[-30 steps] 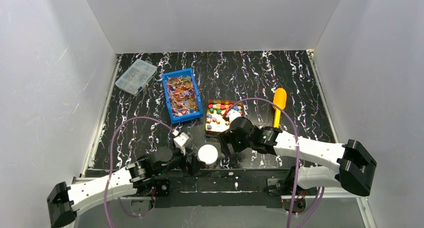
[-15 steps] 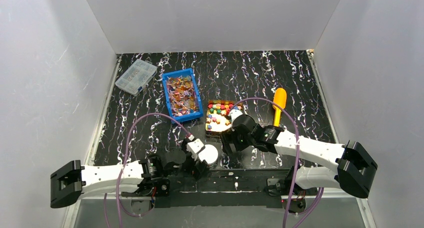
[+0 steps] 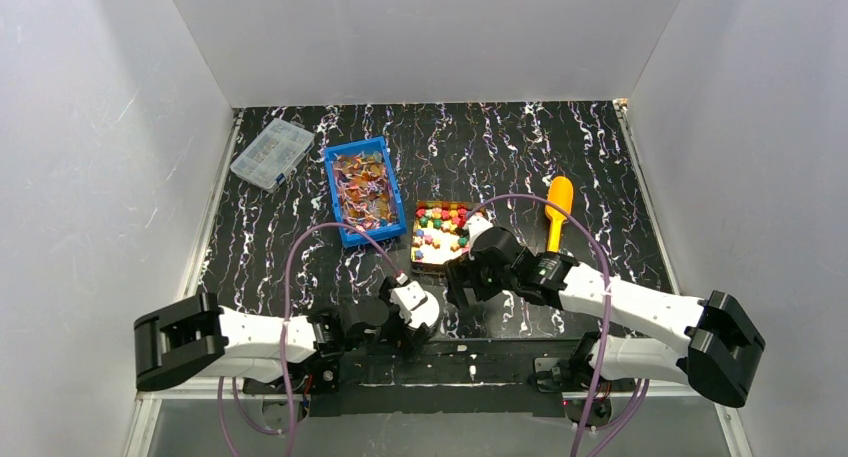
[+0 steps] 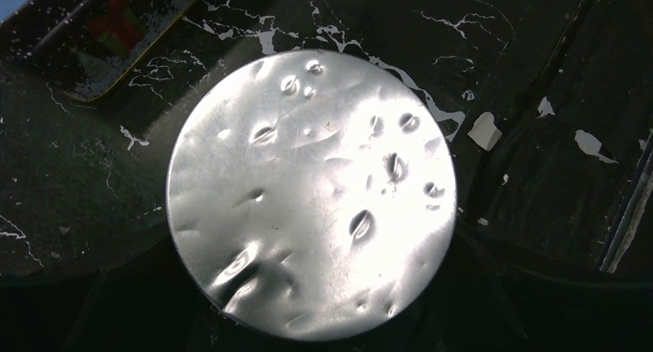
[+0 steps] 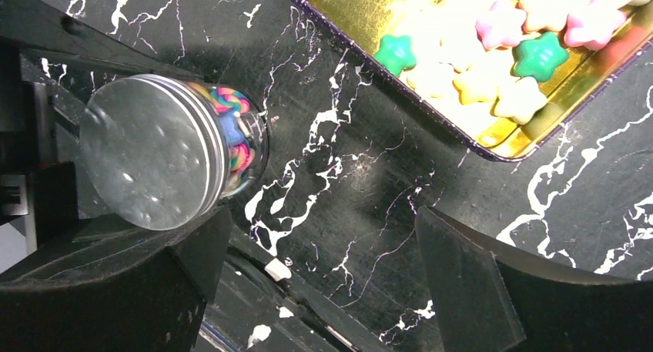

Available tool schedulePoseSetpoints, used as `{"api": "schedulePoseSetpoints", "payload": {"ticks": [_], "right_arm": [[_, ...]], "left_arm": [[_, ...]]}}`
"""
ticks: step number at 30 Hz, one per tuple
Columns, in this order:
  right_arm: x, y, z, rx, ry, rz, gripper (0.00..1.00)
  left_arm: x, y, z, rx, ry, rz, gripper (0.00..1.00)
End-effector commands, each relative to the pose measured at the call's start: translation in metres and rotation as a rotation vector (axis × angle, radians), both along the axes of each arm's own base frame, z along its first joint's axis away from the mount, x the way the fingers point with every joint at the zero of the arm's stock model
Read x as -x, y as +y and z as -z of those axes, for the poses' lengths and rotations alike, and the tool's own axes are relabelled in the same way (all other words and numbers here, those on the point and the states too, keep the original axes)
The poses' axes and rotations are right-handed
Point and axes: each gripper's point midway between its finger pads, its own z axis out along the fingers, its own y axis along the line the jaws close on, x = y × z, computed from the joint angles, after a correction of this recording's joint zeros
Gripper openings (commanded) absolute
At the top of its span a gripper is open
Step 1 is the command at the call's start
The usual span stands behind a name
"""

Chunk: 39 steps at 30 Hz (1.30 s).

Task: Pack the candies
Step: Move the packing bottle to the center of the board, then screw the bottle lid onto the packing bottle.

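top external view: left gripper [image 3: 415, 317] sits over clear jar with dented silver lid [image 4: 312, 194] at near table edge, jaws spread wide either side of lid, no grip visible. right gripper [image 5: 323, 290] jaws released, empty, above black marbled table [image 5: 346, 175] between jar and gold tin tray [image 5: 362, 13]. star-shaped pastel candies [image 5: 539, 55] lie in tin; striped candies [image 5: 240, 148] inside jar; shiny wrapped candies [image 3: 362, 189] fill blue plastic bin [image 3: 370, 238].

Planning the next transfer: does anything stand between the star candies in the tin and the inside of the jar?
Yes: the silver lid sits on the jar, closing its mouth to the star candies.
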Motion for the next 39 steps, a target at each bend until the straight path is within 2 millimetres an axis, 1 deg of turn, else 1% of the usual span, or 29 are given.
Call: {"api": "schedulePoseSetpoints", "payload": {"ticks": [1,3,7,11,14,16,18,22,26,29,34,36,39], "right_arm": [[-0.001,-0.005,-0.009,-0.014,-0.021,0.007,0.98],[-0.001,-0.006,-0.011,-0.014,-0.022,0.011,0.98],[-0.002,-0.009,-0.015,-0.011,-0.029,0.025,0.99],[-0.003,-0.015,-0.021,-0.004,-0.044,0.043,0.99],[-0.004,-0.023,-0.025,0.002,-0.058,0.071,0.98],[-0.004,-0.026,-0.027,-0.001,-0.063,0.087,0.98],[-0.003,-0.03,-0.028,-0.003,-0.062,0.096,0.98],[0.001,-0.029,-0.031,-0.039,-0.053,0.095,0.98],[0.004,-0.024,-0.029,-0.067,-0.032,0.095,0.98],[0.004,-0.022,-0.022,-0.068,-0.015,0.106,0.98],[0.0,-0.027,-0.006,-0.031,0.0,0.156,0.98],[0.0,-0.026,-0.003,-0.034,0.006,0.165,0.98],[-0.002,-0.032,0.002,-0.016,0.004,0.197,0.99]], "left_arm": [[-0.005,-0.029,-0.026,0.116,-0.069,0.051,0.96],[-0.003,-0.035,-0.022,0.109,-0.067,0.08,0.94],[0.0,-0.058,-0.02,0.12,-0.067,0.155,0.84],[-0.004,-0.079,-0.02,0.152,-0.058,0.207,0.78],[-0.011,-0.092,-0.02,0.164,-0.039,0.248,0.7],[-0.014,-0.101,-0.021,0.181,-0.028,0.281,0.69],[-0.018,-0.108,-0.024,0.201,-0.031,0.301,0.7],[-0.022,-0.108,-0.024,0.194,-0.05,0.308,0.77],[-0.023,-0.104,-0.015,0.173,-0.041,0.297,0.8],[-0.023,-0.101,-0.012,0.168,-0.033,0.29,0.81],[-0.025,-0.095,-0.011,0.161,-0.041,0.266,0.82],[-0.025,-0.093,-0.011,0.16,-0.043,0.26,0.83],[-0.025,-0.09,-0.01,0.156,-0.044,0.25,0.85]]}}
